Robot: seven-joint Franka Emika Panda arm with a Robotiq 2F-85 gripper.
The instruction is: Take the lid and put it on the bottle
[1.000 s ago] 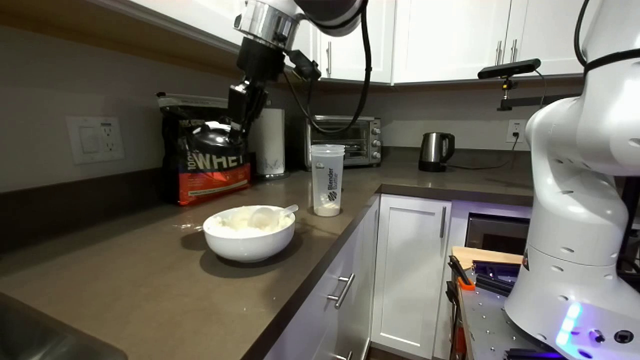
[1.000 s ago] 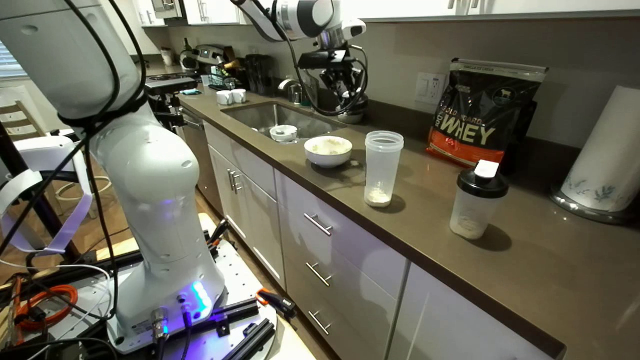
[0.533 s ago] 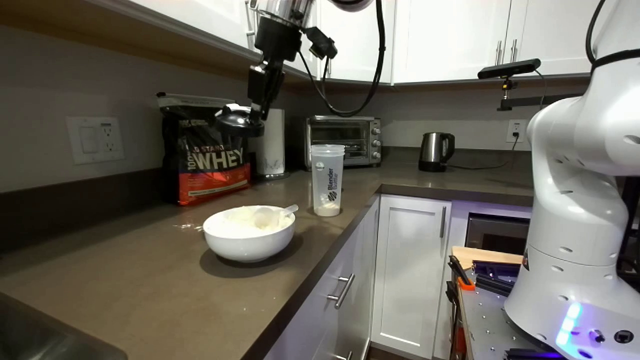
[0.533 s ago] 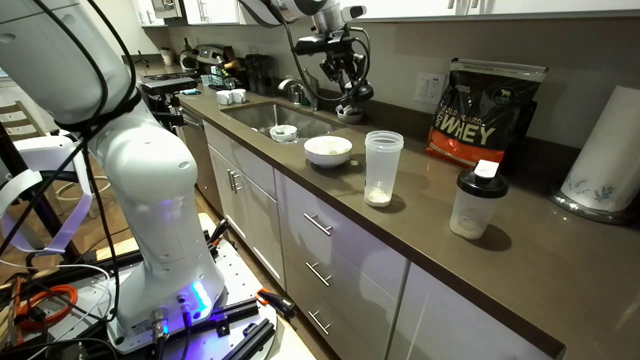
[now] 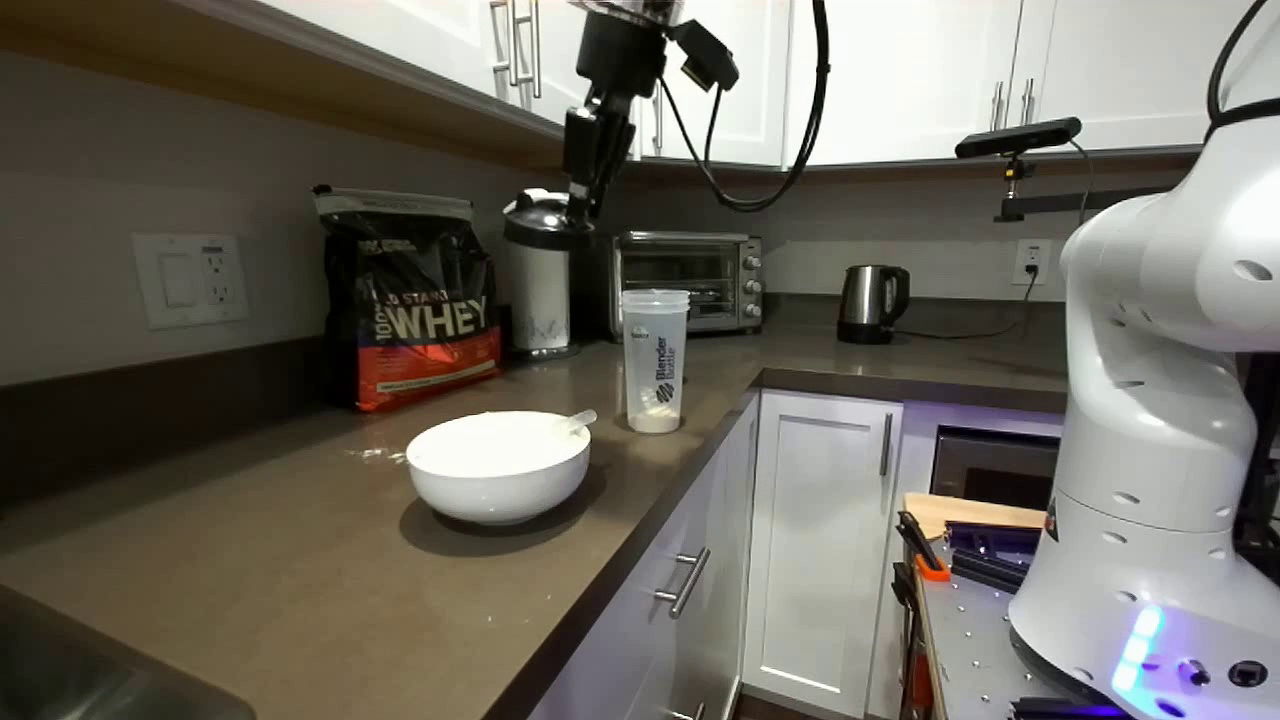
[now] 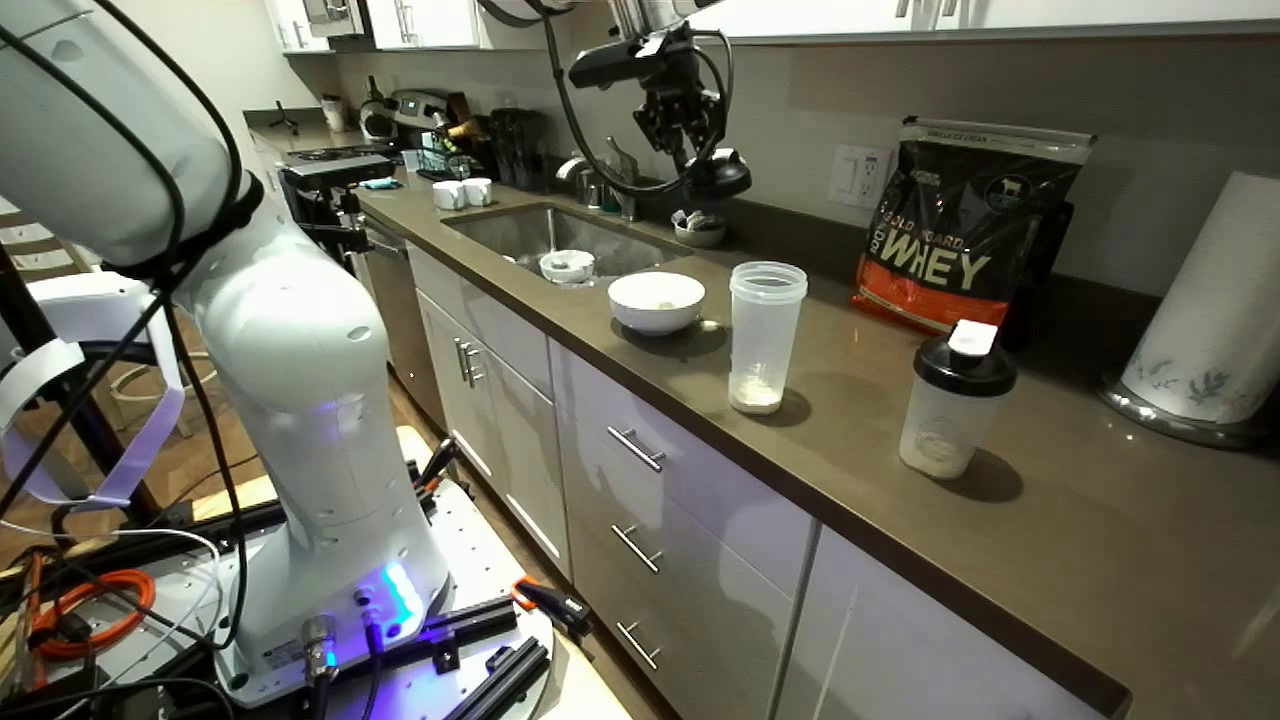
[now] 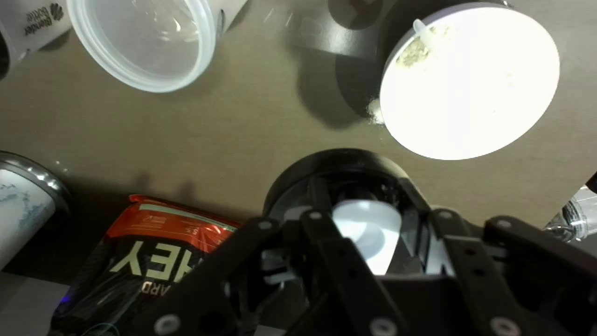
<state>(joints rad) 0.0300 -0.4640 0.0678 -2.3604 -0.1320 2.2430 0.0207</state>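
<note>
Whey bag at left in an exterior view is clear of the black lid, which has shifted rightward since the earlier frame to upper centre, overlapping the paper-towel roll, clamped in the gripper; mid-frame, the bottle stands upright, unmoved.

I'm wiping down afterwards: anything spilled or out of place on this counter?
Yes: a pale patch lies on the counter beside the white bowl. It looks spilled, since pale powder shows inside the bowl, though part may be glare.
</note>
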